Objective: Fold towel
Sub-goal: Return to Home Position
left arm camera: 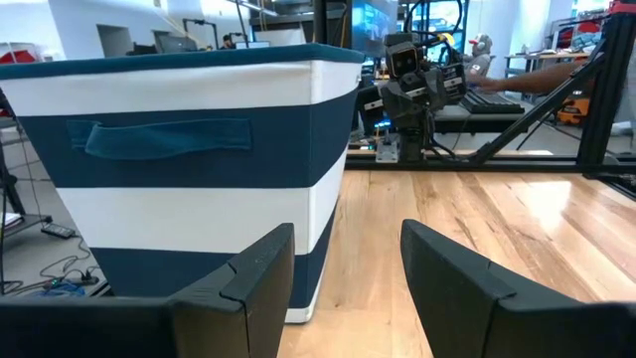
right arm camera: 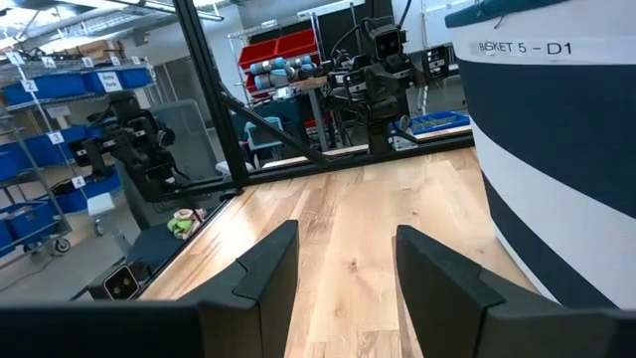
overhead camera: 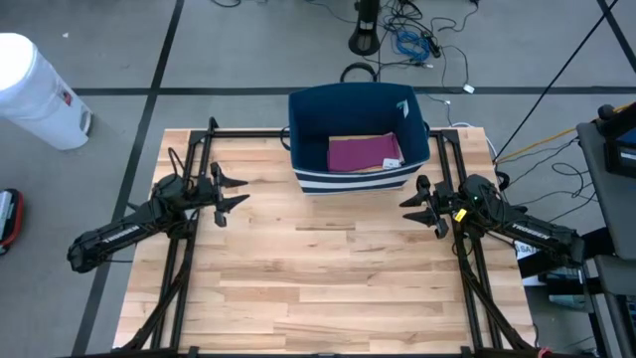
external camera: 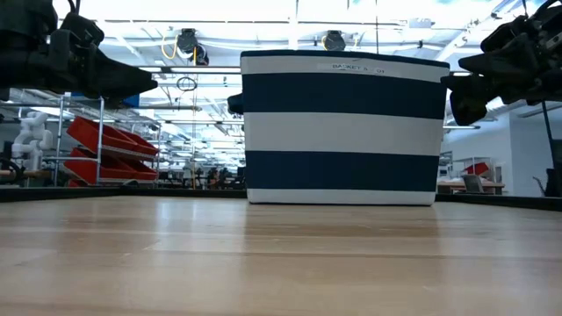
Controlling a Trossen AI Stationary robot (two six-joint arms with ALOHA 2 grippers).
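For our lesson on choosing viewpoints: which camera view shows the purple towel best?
The high view: looking straight down, it shows the purple towel lying inside the blue bin. The low and wrist views show only the bin's striped outer wall; the towel is hidden.

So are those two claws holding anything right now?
Nothing. The left gripper and right gripper are both open and empty; the purple towel lies in the blue bin.
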